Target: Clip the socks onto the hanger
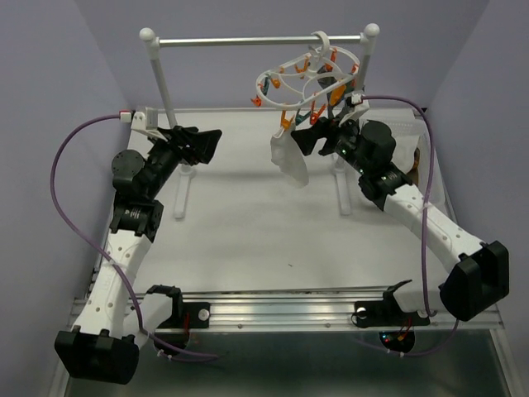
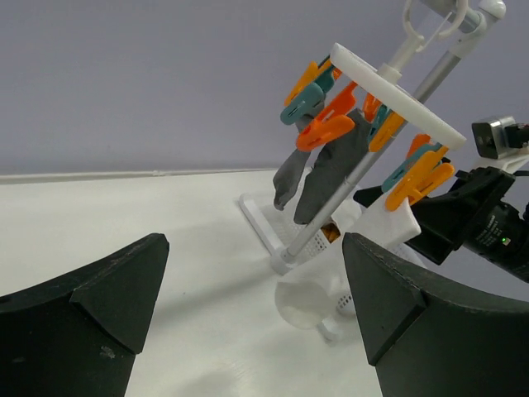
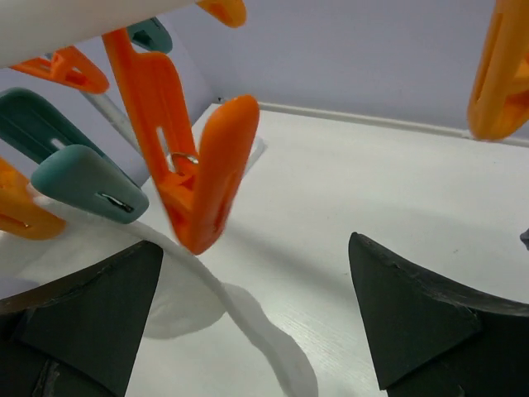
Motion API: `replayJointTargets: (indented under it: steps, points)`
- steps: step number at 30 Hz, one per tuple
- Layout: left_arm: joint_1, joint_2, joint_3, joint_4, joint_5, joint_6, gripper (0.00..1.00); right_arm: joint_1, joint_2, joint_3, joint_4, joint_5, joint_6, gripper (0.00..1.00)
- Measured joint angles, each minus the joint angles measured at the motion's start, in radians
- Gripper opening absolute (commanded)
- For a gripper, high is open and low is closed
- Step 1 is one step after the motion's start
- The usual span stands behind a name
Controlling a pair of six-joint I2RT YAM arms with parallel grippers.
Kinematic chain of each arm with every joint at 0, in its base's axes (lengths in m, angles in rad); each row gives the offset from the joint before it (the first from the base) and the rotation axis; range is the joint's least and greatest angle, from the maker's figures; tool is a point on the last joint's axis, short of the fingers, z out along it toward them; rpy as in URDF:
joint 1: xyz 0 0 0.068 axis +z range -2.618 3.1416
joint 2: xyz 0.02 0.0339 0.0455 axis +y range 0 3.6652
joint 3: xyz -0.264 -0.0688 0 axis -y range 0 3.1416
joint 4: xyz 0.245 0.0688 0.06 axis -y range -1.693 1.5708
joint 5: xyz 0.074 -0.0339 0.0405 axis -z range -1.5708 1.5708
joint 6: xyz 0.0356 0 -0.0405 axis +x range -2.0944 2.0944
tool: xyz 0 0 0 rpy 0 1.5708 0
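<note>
White fabric sock [image 1: 291, 159] seemingly clipped on the white plastic ring hanger [image 1: 310, 70]; left hand [image 1: 207, 145] and right hand [image 1: 318, 136] gape empty, so fetching another sock likely comes next.

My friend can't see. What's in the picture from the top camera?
A white sock dangles under the orange and teal clips of a white hanger, hung on a metal rail above a white table. The right gripper is open beside the sock; the left gripper, open too, hovers farther left.

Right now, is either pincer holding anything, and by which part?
Nothing is held. The left pincer and right pincer both stand open; the white sock hangs from the hanger beside the right one.
</note>
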State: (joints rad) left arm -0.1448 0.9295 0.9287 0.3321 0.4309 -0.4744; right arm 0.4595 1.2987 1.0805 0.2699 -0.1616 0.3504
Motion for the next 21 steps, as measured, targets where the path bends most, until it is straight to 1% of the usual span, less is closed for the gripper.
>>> replayJointTargets:
  steps: [3, 8, 13, 18, 21]
  points:
    - [-0.003, -0.011, 0.000, -0.016, -0.010, -0.009, 0.99, 0.000, 0.048, 0.060, -0.063, -0.003, -0.004, 1.00]
    - [-0.021, -0.054, -0.004, -0.044, -0.018, -0.019, 0.99, 0.000, 0.053, 0.060, -0.129, -0.003, 0.001, 1.00]
    - [-0.070, -0.102, -0.006, -0.053, -0.042, -0.032, 0.99, 0.000, -0.050, -0.026, -0.193, 0.035, 0.010, 1.00]
    - [-0.185, -0.111, -0.023, -0.077, -0.102, -0.036, 0.99, -0.001, -0.161, -0.088, -0.285, 0.107, 0.020, 1.00]
    - [-0.257, -0.106, -0.026, -0.113, -0.167, -0.032, 0.99, -0.002, -0.219, -0.124, -0.346, 0.166, 0.024, 1.00]
